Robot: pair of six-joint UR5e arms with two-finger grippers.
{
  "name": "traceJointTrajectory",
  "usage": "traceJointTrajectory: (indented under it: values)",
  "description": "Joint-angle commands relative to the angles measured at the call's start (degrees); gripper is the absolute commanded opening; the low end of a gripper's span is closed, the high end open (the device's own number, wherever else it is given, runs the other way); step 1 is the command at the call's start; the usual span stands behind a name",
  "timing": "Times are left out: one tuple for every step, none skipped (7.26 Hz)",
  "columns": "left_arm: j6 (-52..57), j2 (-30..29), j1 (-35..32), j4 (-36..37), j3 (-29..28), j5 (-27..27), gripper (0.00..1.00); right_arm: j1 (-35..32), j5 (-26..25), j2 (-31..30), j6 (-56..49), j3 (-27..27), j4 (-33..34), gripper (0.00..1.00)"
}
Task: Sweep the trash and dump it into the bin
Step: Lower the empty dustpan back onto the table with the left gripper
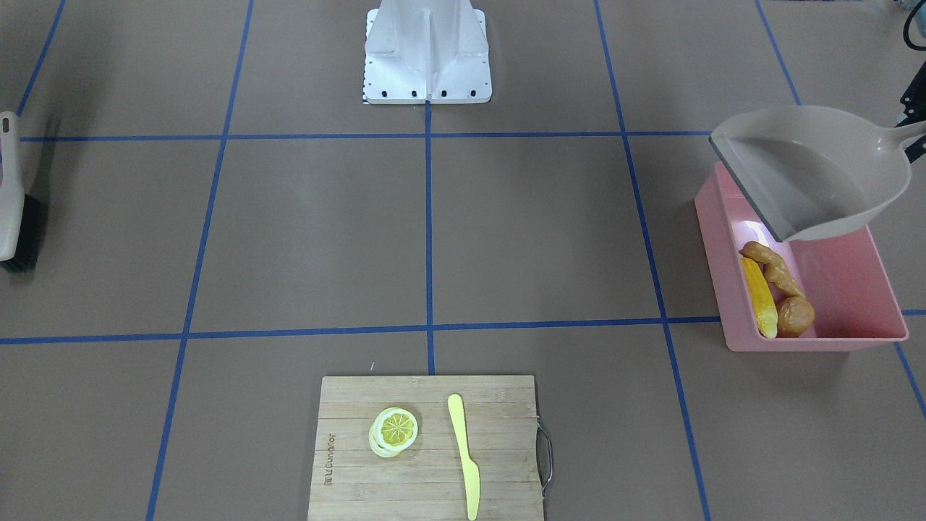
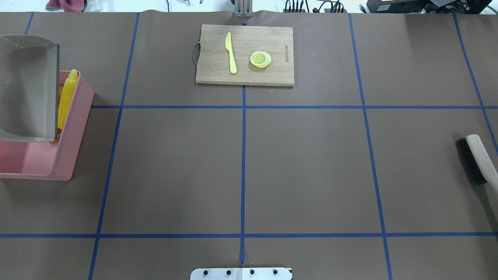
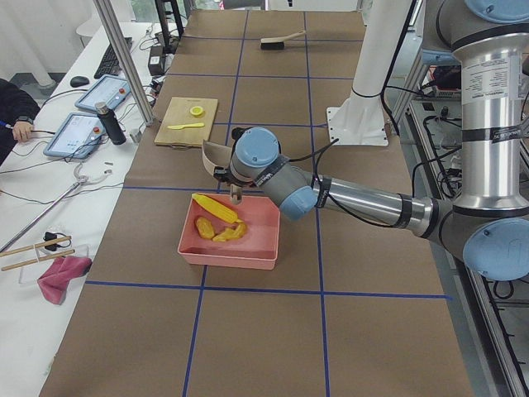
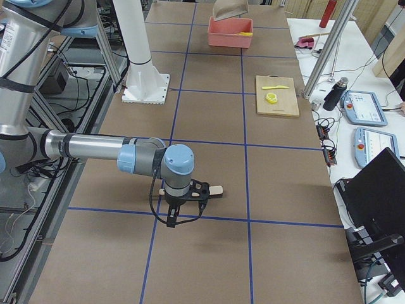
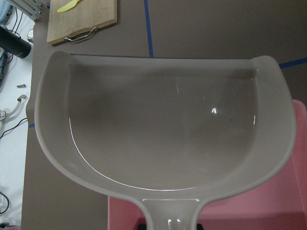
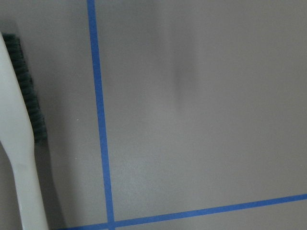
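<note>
The 3 bits of trash lie together in the bin [image 1: 796, 344], a glossy pink tub at the worktop's left end. They are packed against the bin's wall that faces the worktop's middle, in its corner toward the far edge. The yellow corn [image 1: 759, 297] lies flat along that wall. The tan knobbly ginger [image 1: 778, 271] lies just beside it, touching it. The rounded orange-brown potato [image 1: 796, 316] sits at the ginger's end, in the corner. A beige dustpan [image 1: 817, 166] hangs in the air over the bin's robot-side half, tilted. Its dark-lipped mouth faces the worktop's middle and its handle points toward the left end. The left gripper [image 1: 916, 132] is clamped on that handle, with only its black parts showing at the picture's edge. The left arm reaches out low from the base, forearm nearly level, wrist right at the bin. Near the worktop's right end a brush [image 2: 477, 157] with black bristles lies flat on the brown surface. The right arm stretches out level and its wrist turns straight down, so the right gripper [image 4: 183, 201] stands over the brush's handle. I cannot tell whether its jaws are wide, narrow or gripping. At the middle of the far edge lies a wooden board [image 1: 347, 434] carrying a lemon slice [image 1: 396, 429] and a pale yellow knife [image 1: 463, 452], apart from each other.
</note>
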State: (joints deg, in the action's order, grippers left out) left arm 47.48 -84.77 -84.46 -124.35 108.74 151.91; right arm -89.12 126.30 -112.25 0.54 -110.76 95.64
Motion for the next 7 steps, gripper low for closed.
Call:
traceJointTrajectory:
  values:
    - [-12.45, -4.76, 5.85, 0.07, 1.11, 0.67, 0.00, 0.00, -0.36, 0.36, 0.08, -0.07, -0.01, 1.00]
    - [-19.29, -7.92, 10.41, -0.19, 1.30, 0.58, 0.00, 0.00, -0.27, 0.54, 0.08, -0.15, -0.01, 1.00]
    - [-25.71, -10.91, 17.07, -0.45, 1.30, -0.20, 0.00, 0.00, -0.27, 0.45, 0.08, -0.15, -0.01, 1.00]
    - [-29.43, -14.24, 23.58, -0.45, 1.04, -3.61, 0.00, 0.00, -0.36, 0.54, 0.08, 0.02, -0.01, 1.00]
    - [-30.16, -17.15, 30.25, -0.54, 0.60, -9.82, 0.00, 0.00, -0.27, 0.63, 0.08, -0.15, -0.10, 1.00]
    - [-30.08, -19.61, 35.89, -0.71, -0.54, -13.45, 0.00, 0.00, -0.36, 0.71, 0.08, -0.07, -0.10, 1.00]
    - [-30.08, -22.16, 39.34, -0.80, -2.38, -14.79, 0.00, 0.00, -0.27, 0.89, 0.08, -0.15, -0.10, 1.00]
